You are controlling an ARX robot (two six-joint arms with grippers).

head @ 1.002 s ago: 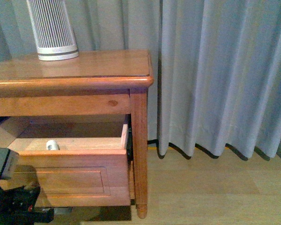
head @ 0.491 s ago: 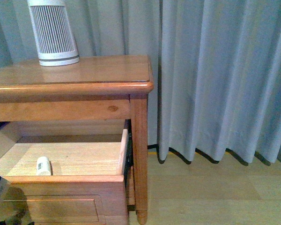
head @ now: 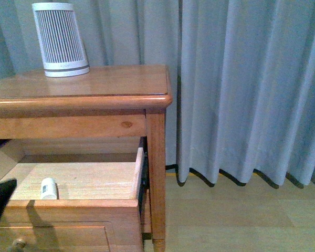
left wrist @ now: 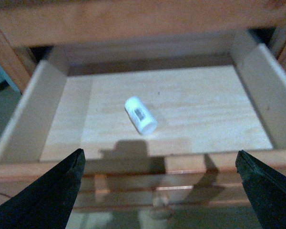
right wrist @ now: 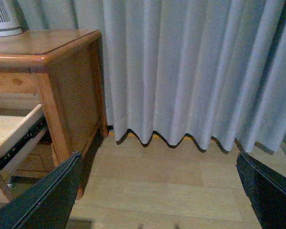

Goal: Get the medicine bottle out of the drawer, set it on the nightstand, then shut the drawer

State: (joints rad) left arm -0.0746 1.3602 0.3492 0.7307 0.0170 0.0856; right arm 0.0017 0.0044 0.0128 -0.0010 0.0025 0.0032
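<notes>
The left claw (left wrist: 158,155) is spread wide, holding nothing, just in front of the pulled-out upper drawer (left wrist: 28,114) with its pale wood inside. The tiny white cylindrical medicine bottle (left wrist: 140,114) lies on its side on the drawer bottom, clear of both fingers. The right claw (right wrist: 157,155) is wide too, over the wooden floor (right wrist: 181,191) by the grey curtain (right wrist: 190,71). The honey-orange wooden nightstand (head: 94,79) has a white slatted tapered cylinder (head: 60,39) on top.

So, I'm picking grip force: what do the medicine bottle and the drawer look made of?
The medicine bottle: probably plastic, smooth uniform white with a small label. The drawer: wood, pale and matte inside with visible grain; honey-toned, shinier front, probably varnished.
</notes>
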